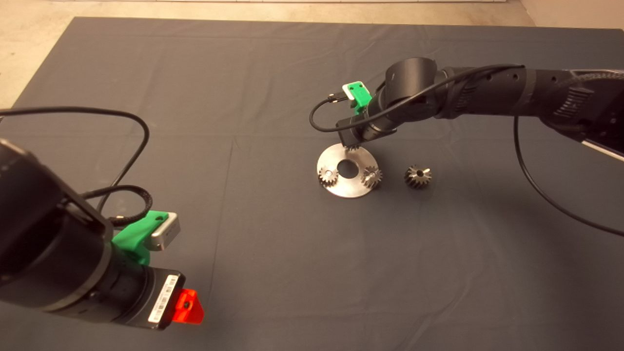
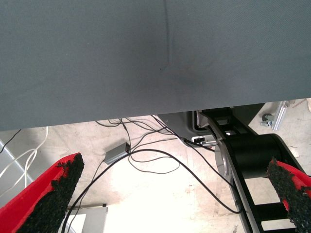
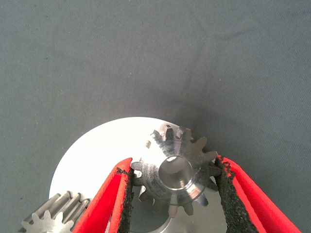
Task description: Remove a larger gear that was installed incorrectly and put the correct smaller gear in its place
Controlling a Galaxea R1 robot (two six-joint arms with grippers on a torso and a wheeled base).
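1. The right claw (image 3: 172, 191) is reaching over the far edge of the round steel plate (image 1: 348, 187) on the dark mat (image 1: 273, 73), its two red fingers (image 3: 104, 199) closing narrowly on the smaller gear (image 3: 175, 172), pads touching the teeth on both sides.
2. The smaller gear is sitting just above or on the plate; which, I cannot tell.
3. Two other small gears (image 1: 328, 176) are standing on the plate's near rim, either side of its centre hole.
4. The larger gear (image 1: 418, 176) is lying on the mat, just beside the plate and apart from it.
5. The left claw (image 2: 170, 194) is waiting at the mat's near left corner, spread wide and holding nothing, with cables on the floor showing beyond the mat.
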